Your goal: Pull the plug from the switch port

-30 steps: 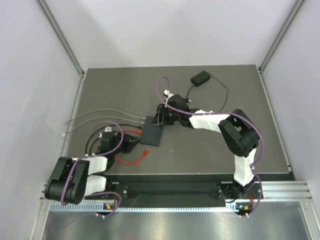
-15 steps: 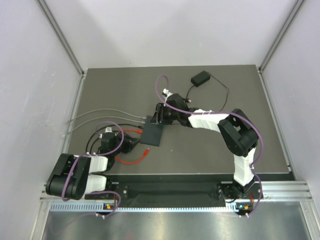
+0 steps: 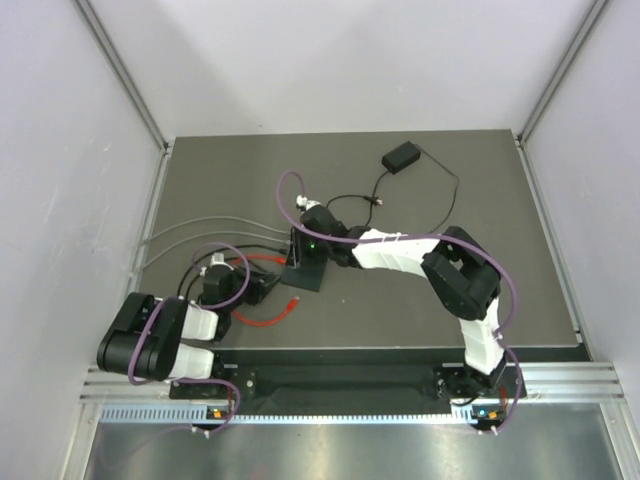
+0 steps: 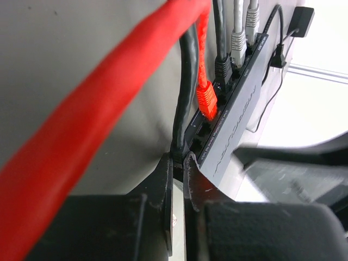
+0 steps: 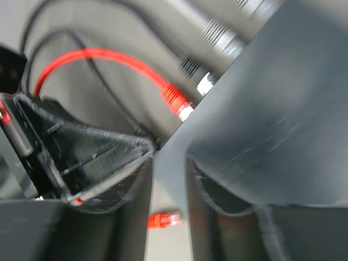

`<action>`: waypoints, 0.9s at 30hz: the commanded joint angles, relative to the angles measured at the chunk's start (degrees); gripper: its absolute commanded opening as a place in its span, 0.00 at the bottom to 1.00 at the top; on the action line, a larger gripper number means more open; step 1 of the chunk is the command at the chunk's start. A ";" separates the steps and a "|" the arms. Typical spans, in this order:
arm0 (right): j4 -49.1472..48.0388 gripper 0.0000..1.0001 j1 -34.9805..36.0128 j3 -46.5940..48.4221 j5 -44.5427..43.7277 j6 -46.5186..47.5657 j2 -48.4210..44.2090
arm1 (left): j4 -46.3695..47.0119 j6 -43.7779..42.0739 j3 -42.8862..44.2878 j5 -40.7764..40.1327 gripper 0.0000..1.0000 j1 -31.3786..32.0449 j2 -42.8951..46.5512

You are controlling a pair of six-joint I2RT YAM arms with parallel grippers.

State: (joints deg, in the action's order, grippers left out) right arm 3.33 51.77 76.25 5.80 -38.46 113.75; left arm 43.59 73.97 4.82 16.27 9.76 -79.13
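Switch (image 3: 301, 278) long axis near-far, sockets face left (red plug (image 4: 206, 101) seated).

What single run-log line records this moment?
left tool: shut on black plug | right tool: closing in on switch | red plug: seated in port

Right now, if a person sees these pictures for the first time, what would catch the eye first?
The bright red cable stands out most: it sweeps across the left wrist view and leads to a red plug seated in the switch. Both arms meet at that box: the left gripper appears to pinch a black cable at the socket row, while the right gripper is still open, closing in on the switch.
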 commanded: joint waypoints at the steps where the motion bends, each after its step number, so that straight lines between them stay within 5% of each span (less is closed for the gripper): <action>1: 2.38 0.27 1.85 4.52 -5.01 -1.62 0.93 | -1.68 -1.47 -3.15 -2.82 0.00 0.87 -2.87; 5: 5.61 0.15 2.81 8.47 -5.54 -0.22 4.62 | -1.32 -0.76 -3.94 -3.70 0.00 1.05 -2.96; 15: 14.77 0.02 4.13 19.89 -7.92 8.12 12.36 | -3.42 0.73 -3.94 -5.81 0.00 1.14 -2.52; 27: 23.03 0.00 6.24 20.34 -7.03 18.15 14.12 | -5.10 8.02 -4.55 -10.56 0.00 1.14 -1.64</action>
State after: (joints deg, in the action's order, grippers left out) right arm 18.13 57.10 95.24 -0.47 -25.32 126.17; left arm 45.23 80.71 4.36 13.15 11.00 -80.34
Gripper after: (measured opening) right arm 0.007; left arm 0.066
